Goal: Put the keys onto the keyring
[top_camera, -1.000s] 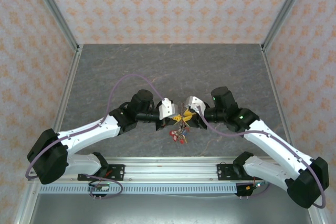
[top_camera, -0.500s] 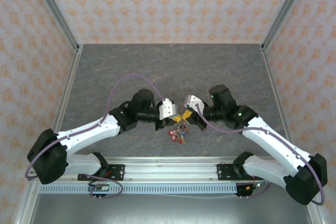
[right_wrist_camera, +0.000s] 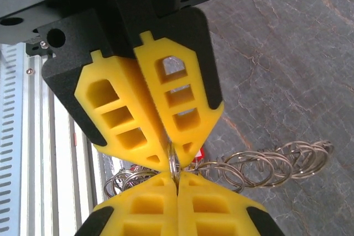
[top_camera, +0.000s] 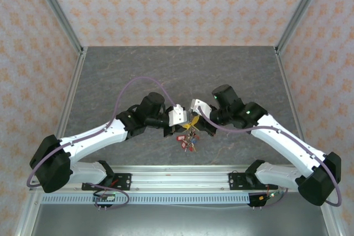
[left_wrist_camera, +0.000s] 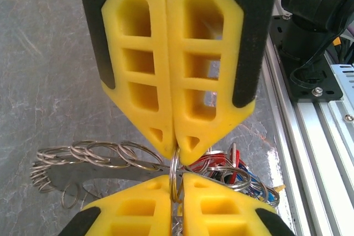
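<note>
Two arms: both are reaching inward from the near edge and are meeting tip to tip over the near middle of the surface point(top_camera: 166, 70).
Left end effector point(left_wrist_camera: 176, 148): its yellow fingers point(left_wrist_camera: 138, 41) are pressing together, and their tips are pinching a thin wire loop of the keyring point(left_wrist_camera: 175, 174).
Right end effector point(right_wrist_camera: 172, 157): its yellow fingers point(right_wrist_camera: 146, 70) are also pressing together and are pinching the same loop from the opposite side. The two pairs of tips are standing almost in contact.
Keyring: it is sitting between the two end effectors, gripped by both. A row of small silvery rings point(left_wrist_camera: 91, 153) is stretching sideways from the pinched spot, along a flat metal strip.
Keys point(top_camera: 188, 139): a bunch with red and blue tags is hanging just below the meeting tips, on the side toward the rail point(top_camera: 177, 179). In the top view the single keys are too small to tell apart.
Contact with the surface: I cannot tell if the bunch is touching the grey, stone-patterned surface or is hanging free.
Rail: it is running along the near edge and is carrying both arm bases.
Cable point(top_camera: 138, 81): a purple one is arching above the left arm.
Walls point(top_camera: 177, 4): panels with an orange pattern are enclosing the surface on three sides.
</note>
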